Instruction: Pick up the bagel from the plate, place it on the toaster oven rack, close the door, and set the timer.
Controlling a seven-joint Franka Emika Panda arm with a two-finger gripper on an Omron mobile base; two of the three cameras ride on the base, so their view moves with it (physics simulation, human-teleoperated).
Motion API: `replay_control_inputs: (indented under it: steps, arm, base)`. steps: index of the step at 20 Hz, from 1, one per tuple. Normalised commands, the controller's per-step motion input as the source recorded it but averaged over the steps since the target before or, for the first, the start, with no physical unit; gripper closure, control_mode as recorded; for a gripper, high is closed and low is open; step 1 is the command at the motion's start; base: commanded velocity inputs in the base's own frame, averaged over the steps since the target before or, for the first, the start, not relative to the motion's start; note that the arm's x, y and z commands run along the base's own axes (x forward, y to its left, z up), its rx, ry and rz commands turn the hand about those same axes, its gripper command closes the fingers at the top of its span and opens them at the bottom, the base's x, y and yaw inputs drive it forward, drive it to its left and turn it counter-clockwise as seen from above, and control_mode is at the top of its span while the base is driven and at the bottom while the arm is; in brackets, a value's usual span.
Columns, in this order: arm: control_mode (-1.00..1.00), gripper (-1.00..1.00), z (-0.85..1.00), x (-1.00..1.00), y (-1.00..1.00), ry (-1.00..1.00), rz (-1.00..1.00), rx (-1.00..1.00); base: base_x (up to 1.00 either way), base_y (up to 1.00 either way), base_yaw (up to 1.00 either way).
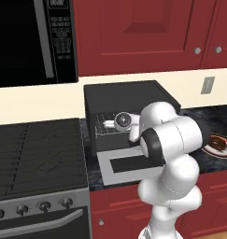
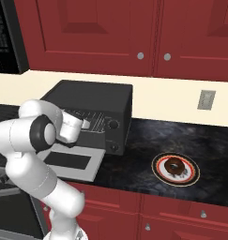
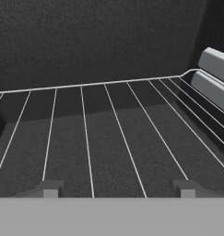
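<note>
The toaster oven (image 2: 94,101) stands on the dark counter (image 2: 181,136) with its door (image 2: 71,161) swung down flat towards the robot, so the cavity is open. Inside it the rack (image 3: 124,136) lies level, its wires running away from the hand to the back wall, and nothing rests on it. The arm reaches into the cavity. In the hand view the gripper (image 3: 118,189) looks along the rack with its two fingertips (image 3: 49,188) apart, and nothing sits between them.

The plate (image 2: 158,174) sits on the counter well apart from the oven. In the right base view it is at about four o'clock from the oven's front corner. The bagel (image 2: 174,166) lies flat on its centre, dark brown, hole upward. In the left base view a slice of the same plate (image 1: 223,151) shows past the arm's elbow at about three o'clock.

The coming move turns on this: the jaws face into the oven while the bagel lies behind and to the robot's right, at roughly four o'clock from the hand in the right base view. I judge that the hand has to back out over the door and swing right before any grasp. The bagel is a ring, so it has no long axis and any jaw direction across it should serve.

The microwave (image 1: 21,37) has a keypad (image 1: 59,32) with small pale markings, too fine to read. I can make out no brand or label anywhere.
</note>
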Motion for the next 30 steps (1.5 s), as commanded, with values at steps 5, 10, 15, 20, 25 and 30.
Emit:
replay_control_inputs:
  steps: [5,10,15,20,25,30]
  arm:
    - [-1.0,-1.0,-0.75,-0.42,0.0,0.18,0.0,-0.03]
    - [-1.0,-1.0,-0.74,-0.54,0.0,0.31,0.0,-0.02]
    - [-1.0,-1.0,-0.74,-0.83,0.0,0.31,0.0,-0.03]
    - [-1.0,-1.0,-0.67,-0.97,0.0,0.33,0.0,-0.03]
    - [-1.0,-1.0,-0.7,-0.96,0.0,0.34,0.0,-0.05]
    - [-1.0,-1.0,-0.79,-0.94,0.0,0.34,0.0,-0.07]
  base:
    - [0.0,0.0,0.0]
    - [0.0,0.0,0.0]
    - [0.0,0.0,0.0]
    - [0.0,0.0,0.0]
    - [0.0,0.0,0.0]
    - [0.0,0.0,0.0]
